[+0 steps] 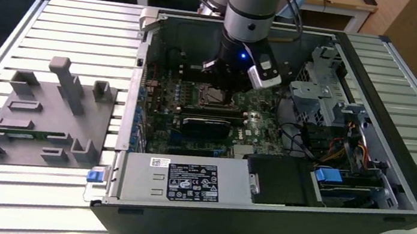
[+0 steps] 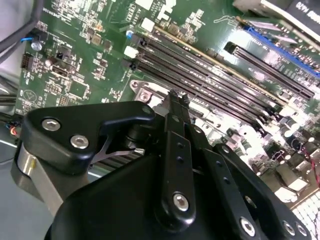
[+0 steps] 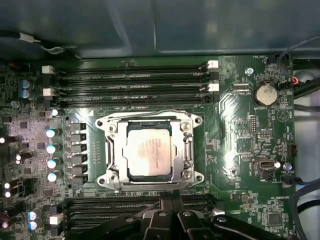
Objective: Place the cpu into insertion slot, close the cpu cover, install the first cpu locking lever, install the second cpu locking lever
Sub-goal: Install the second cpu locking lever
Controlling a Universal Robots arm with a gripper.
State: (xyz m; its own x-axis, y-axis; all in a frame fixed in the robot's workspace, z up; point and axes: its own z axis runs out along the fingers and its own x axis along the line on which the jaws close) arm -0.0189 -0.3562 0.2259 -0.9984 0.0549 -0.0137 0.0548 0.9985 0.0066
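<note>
The work is being judged as standing at the lever stage: the chip is seated and the plate appears to be lying over it, though whether either lever is being held latched cannot be told.

In the first wrist view the pincer (image 3: 171,201) is being held just above the board at the socket's near edge. Its fingers are being kept pressed together, or very nearly so, with nothing being carried between them and nothing being visibly touched.

Just beyond the tips, the cpu (image 3: 148,152) is being shown flat inside the insertion slot (image 3: 150,184), its pale face being framed by the cpu cover (image 3: 188,150). A thin wire locking lever (image 3: 145,116) is being seen along the socket's far side. A lever of this kind is being judged to call for a fine, steady push from a narrow closed tip.

Farther on, the memory slots (image 3: 135,82) are being left untouched. In the exterior view the open computer case (image 1: 394,178) is being carried by the slatted counter (image 1: 83,22).
</note>
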